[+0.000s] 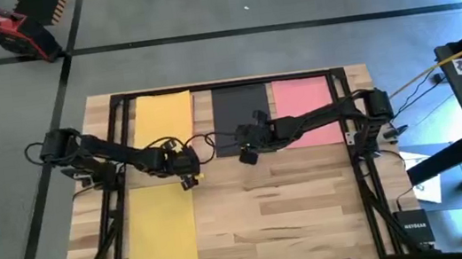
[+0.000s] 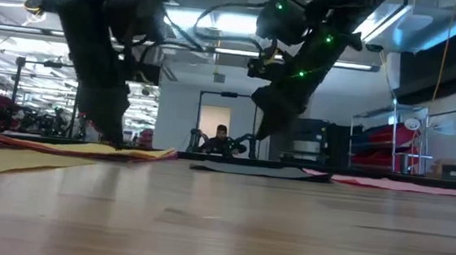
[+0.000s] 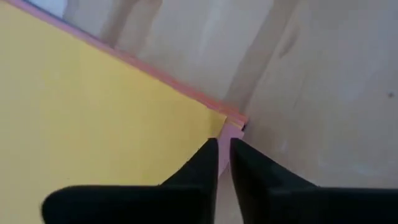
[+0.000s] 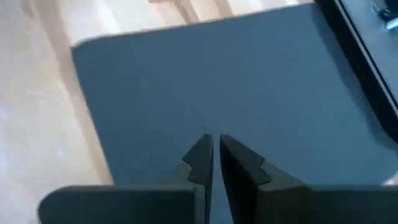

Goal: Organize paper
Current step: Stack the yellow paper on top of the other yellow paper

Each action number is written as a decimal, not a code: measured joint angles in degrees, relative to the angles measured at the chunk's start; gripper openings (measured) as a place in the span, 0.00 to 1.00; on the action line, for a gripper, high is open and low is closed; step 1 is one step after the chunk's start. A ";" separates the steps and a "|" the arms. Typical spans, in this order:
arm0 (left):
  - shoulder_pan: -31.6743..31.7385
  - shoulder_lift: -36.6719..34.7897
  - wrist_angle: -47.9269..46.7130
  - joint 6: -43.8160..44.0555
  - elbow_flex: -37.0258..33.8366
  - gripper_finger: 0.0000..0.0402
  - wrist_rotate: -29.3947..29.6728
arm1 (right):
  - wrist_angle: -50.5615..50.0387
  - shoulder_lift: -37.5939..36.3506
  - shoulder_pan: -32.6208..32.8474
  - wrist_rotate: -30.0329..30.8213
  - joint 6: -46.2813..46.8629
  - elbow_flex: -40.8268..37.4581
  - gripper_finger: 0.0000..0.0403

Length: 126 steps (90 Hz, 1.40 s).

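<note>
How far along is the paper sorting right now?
Looks done: a yellow sheet, a black sheet and a pink sheet lie side by side along the far edge. In hand: the left gripper, nearly shut, sits at the yellow sheet's corner, where a pink edge shows underneath; the right gripper hovers over the black sheet. Left: a second yellow sheet lies apart, nearer the front.

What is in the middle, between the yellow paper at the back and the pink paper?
The black paper lies between the back yellow paper and the pink paper; the high view shows it, with the right hand at its near edge.
</note>
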<state>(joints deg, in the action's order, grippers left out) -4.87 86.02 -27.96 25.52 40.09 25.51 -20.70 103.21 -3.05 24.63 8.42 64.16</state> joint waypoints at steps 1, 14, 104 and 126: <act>-0.06 0.00 0.52 0.08 -0.29 0.11 0.01 | 0.07 -0.22 0.00 -0.68 -0.09 0.00 0.05; -0.08 0.00 6.37 -1.24 -2.87 0.14 -0.62 | 0.67 -3.87 0.00 -8.76 -1.15 -0.20 0.01; 1.80 -0.96 5.23 -2.20 0.37 0.15 -0.10 | -7.90 -14.35 0.02 -2.30 -1.44 -0.22 0.01; 1.75 -1.05 4.39 -2.80 2.72 0.15 -1.47 | -7.77 -14.35 0.02 -2.32 -1.53 -0.22 0.01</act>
<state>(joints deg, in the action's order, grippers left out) -3.12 84.97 -23.58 22.73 42.81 24.04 -28.46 88.86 -3.03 22.31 6.89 63.94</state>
